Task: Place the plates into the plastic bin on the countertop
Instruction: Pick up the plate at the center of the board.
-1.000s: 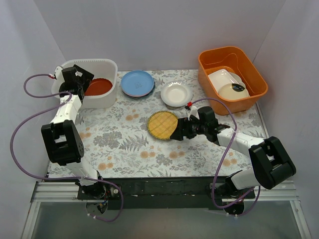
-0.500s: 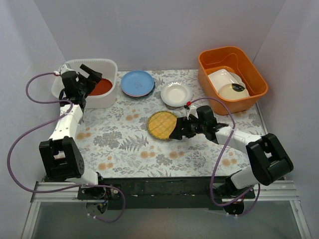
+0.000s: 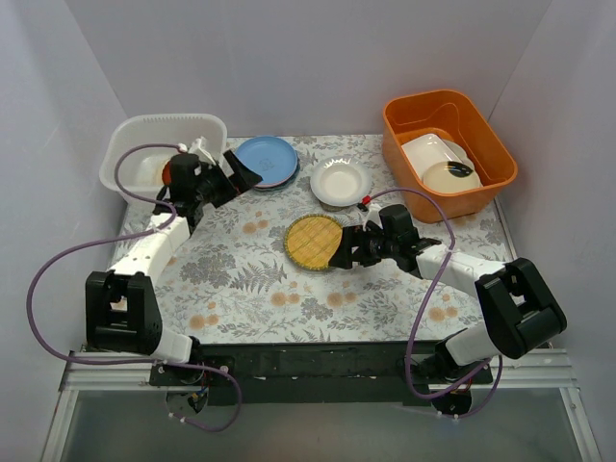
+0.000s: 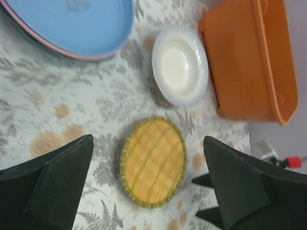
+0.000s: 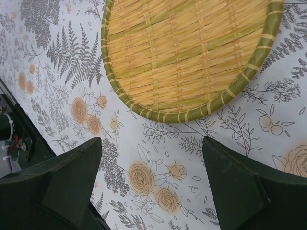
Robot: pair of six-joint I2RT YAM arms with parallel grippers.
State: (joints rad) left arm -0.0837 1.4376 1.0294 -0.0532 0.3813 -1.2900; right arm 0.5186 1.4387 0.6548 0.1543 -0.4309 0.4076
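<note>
Two grippers open, one plate already in the bin.
Nearest: right gripper (image 3: 337, 252) sits low at the yellow plate's (image 3: 314, 243) edge, fingers spread wide, probably lined up to pinch the rim off the countertop (image 3: 250, 279). Beyond: left gripper (image 3: 243, 175), fingers likewise apart, hangs beside the blue plate (image 3: 269, 159); white plate (image 3: 339, 180) lies just right of it. Farthest left: plastic bin (image 3: 207, 123), on the left arm's side.

No legible text; the mark on the blue plate (image 4: 62, 24) is blurred.
</note>
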